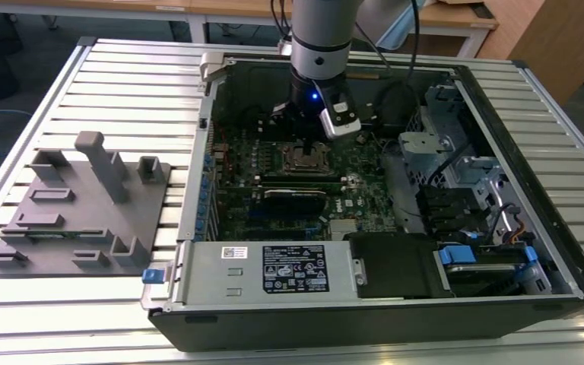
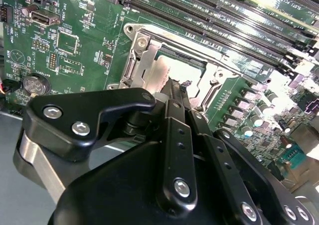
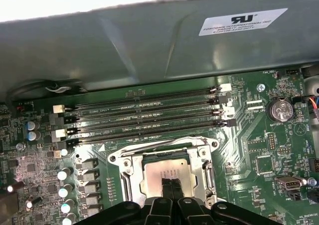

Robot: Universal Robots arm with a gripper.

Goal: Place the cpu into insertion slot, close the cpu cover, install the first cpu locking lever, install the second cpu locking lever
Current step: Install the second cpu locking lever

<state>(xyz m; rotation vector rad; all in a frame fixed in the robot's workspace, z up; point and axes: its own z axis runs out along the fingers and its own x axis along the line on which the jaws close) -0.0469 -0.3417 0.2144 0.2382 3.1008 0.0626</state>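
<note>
I keep my tool (image 3: 171,187), tips pinched together, square over the flat silver-grey cpu (image 3: 167,177) beneath it in its silvery-rimmed insertion slot (image 3: 130,165), pressing evenly

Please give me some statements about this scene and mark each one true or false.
1. The gripper is over the insertion slot. True.
2. The cpu lies on the grey fixture outside the case. False: it sits in the slot, silver top showing.
3. The memory slots are beside the insertion slot. True.
4. The fingers are spread wide apart. False: they are together over the cpu.
5. The case is closed. False: it is open, the board exposed.
</note>
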